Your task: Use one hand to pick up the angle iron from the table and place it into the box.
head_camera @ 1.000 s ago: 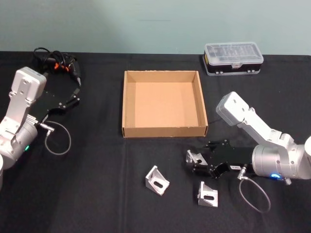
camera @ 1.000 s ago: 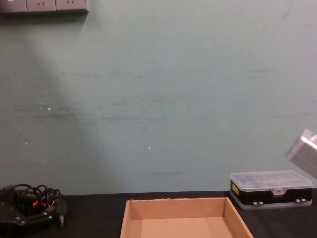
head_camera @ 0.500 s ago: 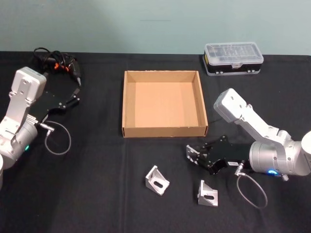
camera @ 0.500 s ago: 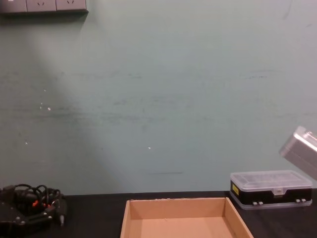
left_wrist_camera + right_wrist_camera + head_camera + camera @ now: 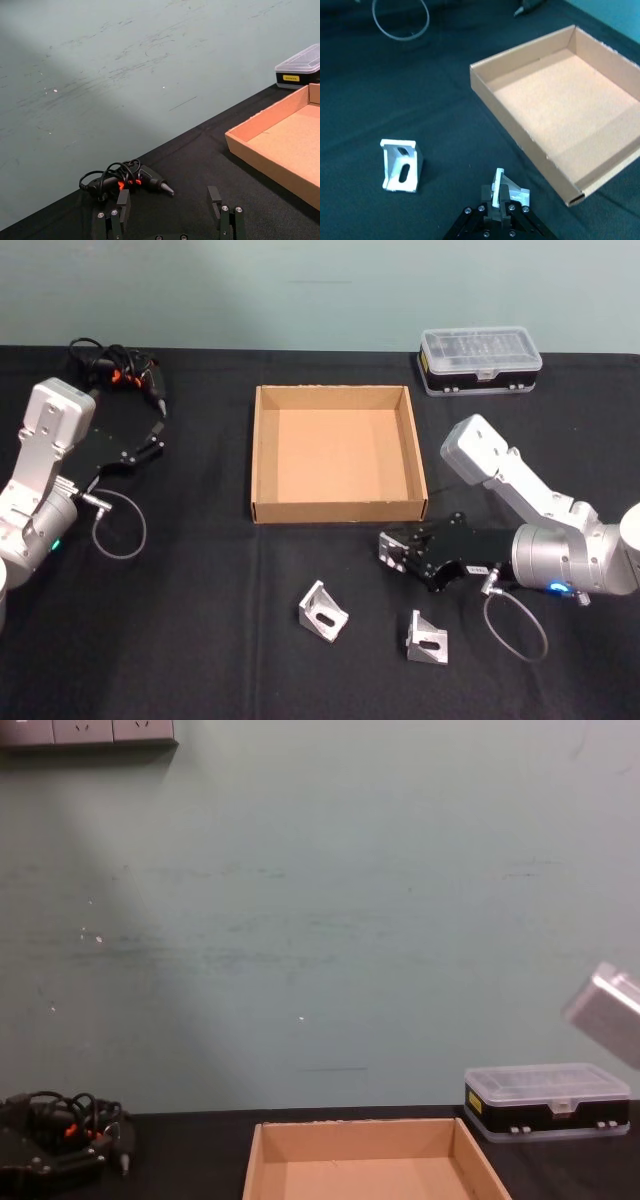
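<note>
My right gripper hovers just in front of the box's near right corner, shut on a silver angle iron. In the right wrist view that angle iron sits pinched between the fingers. The tan cardboard box stands on the middle of the black table; its inside is bare. Two more angle irons lie on the table, one left of the gripper and one nearer me. My left gripper is parked far left, open.
A clear-lidded plastic case sits at the back right. A hot glue gun with coiled cables lies at the back left, just beyond the left gripper. A grey cable loop hangs by the left arm.
My right gripper, with the angle iron in it, has shifted a little left and toward the box's front wall. The left arm has stayed still.
</note>
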Robot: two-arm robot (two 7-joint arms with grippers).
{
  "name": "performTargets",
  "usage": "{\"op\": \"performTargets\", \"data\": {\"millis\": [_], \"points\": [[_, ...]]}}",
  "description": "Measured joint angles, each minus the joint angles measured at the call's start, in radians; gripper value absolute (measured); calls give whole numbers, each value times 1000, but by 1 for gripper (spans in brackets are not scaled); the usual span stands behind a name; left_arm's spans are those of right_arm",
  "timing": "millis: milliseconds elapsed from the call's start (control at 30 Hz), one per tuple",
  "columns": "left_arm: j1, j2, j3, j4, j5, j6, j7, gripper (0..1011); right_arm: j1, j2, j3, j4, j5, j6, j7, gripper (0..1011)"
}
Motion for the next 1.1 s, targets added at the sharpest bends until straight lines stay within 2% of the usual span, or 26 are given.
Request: {"op": "performTargets", "data": {"millis": [233, 367, 500, 700, 900, 1000, 1100], "points": [[0, 0, 0, 0, 0, 0, 0, 1000, 19, -14, 23, -17, 41, -32, 20, 95], [0, 0, 0, 0, 0, 0, 0, 1000, 49, -28, 40, -30, 73, -59, 23, 95], [0, 0, 0, 0, 0, 0, 0, 1000, 83, -40, 48, -27, 80, -86, 16, 94], [0, 0, 0, 0, 0, 0, 0, 1000, 131, -65, 47, 25, 59, -126, -13, 95], [0, 0, 0, 0, 0, 0, 0, 1000, 178, -120, 35, 120, 29, -170, -37, 94], [0, 0, 0, 0, 0, 0, 0, 1000, 211, -164, 18, 189, 2, -194, -43, 94], [0, 0, 0, 0, 0, 0, 0, 1000, 230, -184, 9, 226, -14, -206, -44, 94]]}}
